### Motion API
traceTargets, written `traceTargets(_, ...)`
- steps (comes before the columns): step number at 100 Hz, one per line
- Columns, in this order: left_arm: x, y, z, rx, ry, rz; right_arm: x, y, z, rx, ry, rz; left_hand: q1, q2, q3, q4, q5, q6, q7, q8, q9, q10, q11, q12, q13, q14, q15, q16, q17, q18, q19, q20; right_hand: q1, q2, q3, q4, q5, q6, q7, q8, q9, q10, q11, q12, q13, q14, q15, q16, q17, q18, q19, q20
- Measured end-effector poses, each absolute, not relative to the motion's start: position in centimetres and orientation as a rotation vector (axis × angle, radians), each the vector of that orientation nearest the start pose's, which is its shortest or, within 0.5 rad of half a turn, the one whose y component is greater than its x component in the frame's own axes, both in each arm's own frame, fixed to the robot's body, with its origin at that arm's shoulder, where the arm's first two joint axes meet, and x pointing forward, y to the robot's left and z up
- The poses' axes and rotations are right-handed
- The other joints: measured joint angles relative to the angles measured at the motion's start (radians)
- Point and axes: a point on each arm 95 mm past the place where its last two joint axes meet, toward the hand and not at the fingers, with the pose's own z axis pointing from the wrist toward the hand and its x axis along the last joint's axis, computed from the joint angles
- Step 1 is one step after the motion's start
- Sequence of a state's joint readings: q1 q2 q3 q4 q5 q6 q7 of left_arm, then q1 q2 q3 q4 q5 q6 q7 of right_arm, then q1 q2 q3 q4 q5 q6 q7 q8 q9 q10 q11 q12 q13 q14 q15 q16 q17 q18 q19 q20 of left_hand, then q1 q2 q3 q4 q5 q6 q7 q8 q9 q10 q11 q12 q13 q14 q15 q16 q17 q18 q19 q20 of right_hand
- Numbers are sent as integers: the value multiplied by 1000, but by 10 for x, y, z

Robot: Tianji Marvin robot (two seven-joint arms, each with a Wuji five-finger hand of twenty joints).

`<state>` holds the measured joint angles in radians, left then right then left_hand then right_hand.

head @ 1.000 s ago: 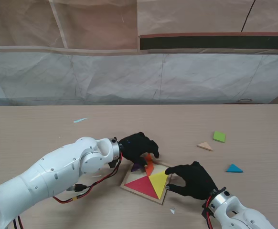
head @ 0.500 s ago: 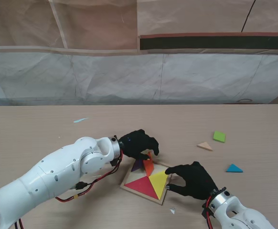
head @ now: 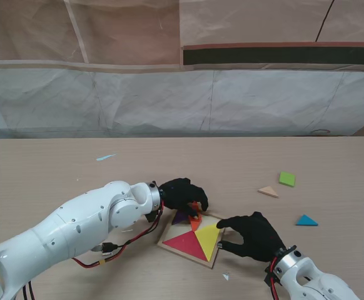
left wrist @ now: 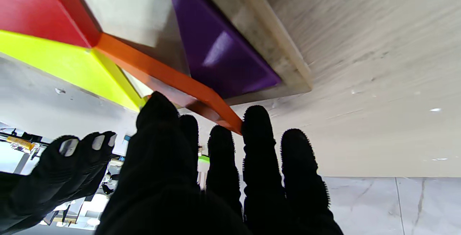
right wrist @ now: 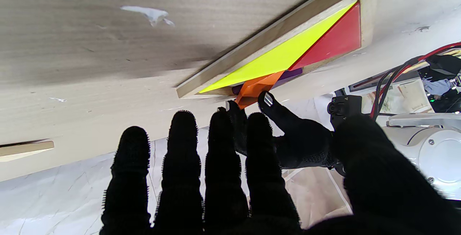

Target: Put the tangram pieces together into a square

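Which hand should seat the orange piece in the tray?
Left. The left hand already pinches the orange piece, tilted over the tray beside the purple piece. The right hand rests open at the tray's right edge by the yellow triangle, better suited to steadying.

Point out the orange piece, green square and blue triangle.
orange piece (left wrist: 169,78): left wrist view, its long edge.
green square (head: 287,179): stand view, centre of its top face.
blue triangle (head: 306,220): stand view, centre of its face.

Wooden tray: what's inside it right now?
The wooden tray holds a red triangle, yellow triangle and purple piece; the left hand tilts an orange piece in, covering the far corner.
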<state>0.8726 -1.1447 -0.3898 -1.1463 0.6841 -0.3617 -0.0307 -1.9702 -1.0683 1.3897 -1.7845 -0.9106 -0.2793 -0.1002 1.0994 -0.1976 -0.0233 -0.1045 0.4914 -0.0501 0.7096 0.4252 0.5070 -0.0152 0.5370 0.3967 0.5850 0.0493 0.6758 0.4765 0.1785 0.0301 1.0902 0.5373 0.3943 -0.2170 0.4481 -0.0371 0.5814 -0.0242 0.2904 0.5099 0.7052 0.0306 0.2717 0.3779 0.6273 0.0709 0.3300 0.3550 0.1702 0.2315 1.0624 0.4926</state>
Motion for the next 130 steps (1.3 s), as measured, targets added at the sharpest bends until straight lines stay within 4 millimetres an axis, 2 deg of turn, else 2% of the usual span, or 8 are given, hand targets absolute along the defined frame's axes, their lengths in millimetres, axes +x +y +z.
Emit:
traceTargets(17, 455, -156, -345, -760, 2277, -1733, 288, -17, -354, 1303, 1564, 1711, 109, -46, 0, 0, 27, -2, 68, -29, 28, 12, 7, 2, 46, -30, 4, -2, 42, -27, -1, -3, 0, 0, -5, 0, 1, 0, 0, 0, 0, 0, 0, 0, -2, 0, 0, 0, 0, 0, 0, 0)
traceTargets(59, 454, -160, -343, -773, 2279, -1819, 288, -17, -355, 1309, 1562, 1708, 122, -47, -4, 0, 31, -11, 89, -33, 70, 14, 11, 8, 69, -38, -18, -12, 64, -40, -34, -28, 0, 0, -5, 0, 1, 0, 0, 0, 0, 0, 0, 0, -2, 0, 0, 0, 0, 0, 0, 0)
traceTargets(76, 453, -160, -344, -769, 2293, -1827, 288, -17, -355, 1310, 1561, 1707, 120, -47, -24, -2, 98, -23, 104, -52, 111, 14, 12, 8, 66, -42, -18, -12, 65, -36, -36, -29, 0, 0, -5, 0, 1, 0, 0, 0, 0, 0, 0, 0, -2, 0, 0, 0, 0, 0, 0, 0)
traceTargets(82, 452, -160, -344, -769, 2303, -1819, 288, -17, -355, 1310, 1561, 1707, 86, -46, -49, -7, 161, -23, 120, -65, 111, 14, 12, 8, 66, -31, -18, -12, 49, -20, -36, -29, 0, 0, -5, 0, 1, 0, 0, 0, 0, 0, 0, 0, -2, 0, 0, 0, 0, 0, 0, 0)
traceTargets(94, 450, -159, -343, -733, 2323, -1795, 288, -17, -355, 1310, 1561, 1707, 40, -45, -62, -20, 163, -23, 125, -65, 93, 14, 12, 8, 16, -30, -21, -12, -18, -10, -49, -30, 0, 0, -5, 0, 1, 0, 0, 0, 0, 0, 0, 0, -2, 0, 0, 0, 0, 0, 0, 0)
traceTargets(111, 450, -155, -342, -698, 2327, -1783, 288, -17, -355, 1310, 1560, 1708, 19, -44, -71, -21, 221, -24, 142, -71, 37, -1, 8, 8, -80, -30, -61, -12, -104, -2, -87, -33, 0, 0, -5, 0, 1, 0, 0, 0, 0, 0, 0, 0, -2, 0, 0, 0, 0, 0, 0, 0)
traceTargets(121, 450, -153, -342, -695, 2323, -1788, 288, -17, -355, 1310, 1561, 1708, -4, -19, -69, -22, 202, -24, 123, -81, -13, -14, -12, 8, -125, -30, -84, -12, -149, 2, -100, -39, 0, 0, -5, 0, 1, 0, 0, 0, 0, 0, 0, 0, -2, 0, 0, 0, 0, 0, 0, 0)
traceTargets(130, 450, -153, -340, -683, 2298, -1810, 288, -17, -355, 1310, 1561, 1709, -7, 4, -71, -22, 94, -27, 40, -59, -88, -17, -29, 8, -190, -32, -103, -12, -200, 2, -121, -48, 0, 0, -5, 0, 1, 0, 0, 0, 0, 0, 0, 0, -2, 0, 0, 0, 0, 0, 0, 0)
